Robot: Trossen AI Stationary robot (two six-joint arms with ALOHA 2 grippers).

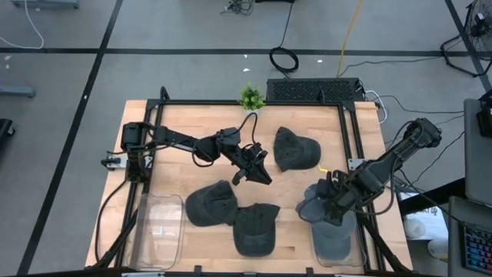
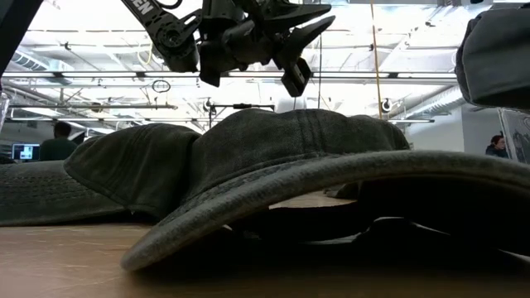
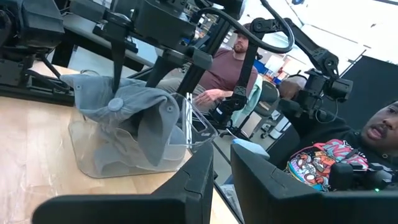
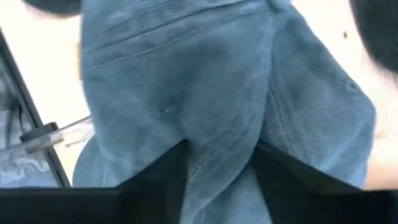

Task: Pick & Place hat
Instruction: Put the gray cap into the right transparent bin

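Note:
My right gripper (image 1: 332, 197) points steeply down over the table's near right part, closing on a grey hat (image 1: 311, 206). The left wrist view shows this hat (image 3: 134, 115) draped over the rim of a clear bin (image 3: 81, 158), its top button facing out; in the low view it hangs high at the right (image 2: 497, 50). Whether it rests on the bin I cannot tell. My left gripper (image 1: 252, 175) stays level above the table's middle. Its fingers (image 3: 186, 186) stand a narrow gap apart with nothing between them. My right gripper is still closing on a bunched fold of the hat's crown (image 4: 217, 158) between its two fingers (image 4: 155, 186). The fingers come at it from above, slanting down. The hat hangs slack below them, over the bin's far rim.
Three more dark hats lie on the wood: one at the far middle (image 1: 296, 148) and two at the near middle (image 1: 211, 204) (image 1: 256, 228). A second clear bin (image 1: 157, 231) stands at the near left, a small plant (image 1: 250, 96) at the far edge. People (image 3: 230, 68) sit beyond the table.

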